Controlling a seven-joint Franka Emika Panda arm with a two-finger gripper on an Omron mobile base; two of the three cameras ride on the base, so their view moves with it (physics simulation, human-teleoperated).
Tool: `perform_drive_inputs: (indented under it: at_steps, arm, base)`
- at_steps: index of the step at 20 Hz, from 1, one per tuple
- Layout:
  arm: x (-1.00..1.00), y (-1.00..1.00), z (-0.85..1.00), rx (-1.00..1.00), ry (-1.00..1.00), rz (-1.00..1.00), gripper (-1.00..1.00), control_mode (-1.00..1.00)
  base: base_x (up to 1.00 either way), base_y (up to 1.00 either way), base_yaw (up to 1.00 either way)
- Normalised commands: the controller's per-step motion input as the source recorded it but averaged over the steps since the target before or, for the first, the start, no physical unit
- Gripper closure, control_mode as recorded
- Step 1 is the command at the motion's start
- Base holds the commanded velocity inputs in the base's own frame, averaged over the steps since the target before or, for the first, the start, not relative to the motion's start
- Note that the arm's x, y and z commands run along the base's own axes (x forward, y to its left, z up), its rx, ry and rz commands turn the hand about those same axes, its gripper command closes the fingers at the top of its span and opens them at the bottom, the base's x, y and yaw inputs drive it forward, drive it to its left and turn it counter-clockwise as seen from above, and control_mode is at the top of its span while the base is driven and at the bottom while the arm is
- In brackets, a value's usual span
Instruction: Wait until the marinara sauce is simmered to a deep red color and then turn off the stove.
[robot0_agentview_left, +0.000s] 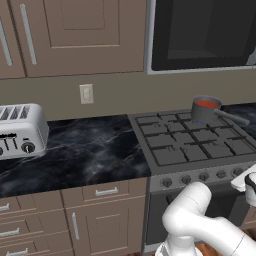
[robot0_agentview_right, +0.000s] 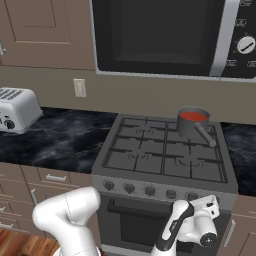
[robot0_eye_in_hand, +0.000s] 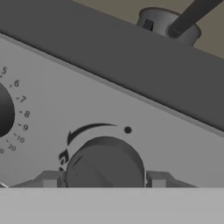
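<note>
Already the waiting part of the task appeared to be largely over, judged from the colour alone: the marinara sauce (robot0_agentview_right: 193, 116) was seen as a smooth red disc inside the saucepan (robot0_agentview_left: 205, 111), which stood on the far right burner of the stove (robot0_agentview_right: 165, 150), at about one o'clock from the centre of the grates in the right base view. Its long handle was pointed toward the front right, roughly at four o'clock. Whether the red was deep enough could not be settled with certainty; it was read as red rather than orange.

The gripper (robot0_eye_in_hand: 105, 180) was seen in the hand view pressed up to the front panel, with its two fingertips (robot0_eye_in_hand: 48, 179) set at nine and three o'clock of a round dark knob (robot0_eye_in_hand: 105, 164). The jaws were narrowed around that knob, touching or very nearly touching its sides, so a pinch on the knob was judged to be in place. In the right base view the hand was found low at the right end of the knob row.

Done, then: the approach and the grasp. Left: the turn of the knob to its off mark, which was not shown as made, and the release afterwards.
</note>
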Motion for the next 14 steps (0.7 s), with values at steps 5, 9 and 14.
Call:
perform_drive_inputs:
  at_steps: [5,9,14]
  arm:
    - [0.0,0.0,0.0,0.0,0.0,0.0,1.0,-1.0]
    - [0.0,0.0,0.0,0.0,0.0,0.0,1.0,-1.0]
    - [0.0,0.0,0.0,0.0,0.0,0.0,1.0,-1.0]
  base:
    - [0.0,0.0,0.0]
    - [0.0,0.0,0.0]
    - [0.0,0.0,0.0]
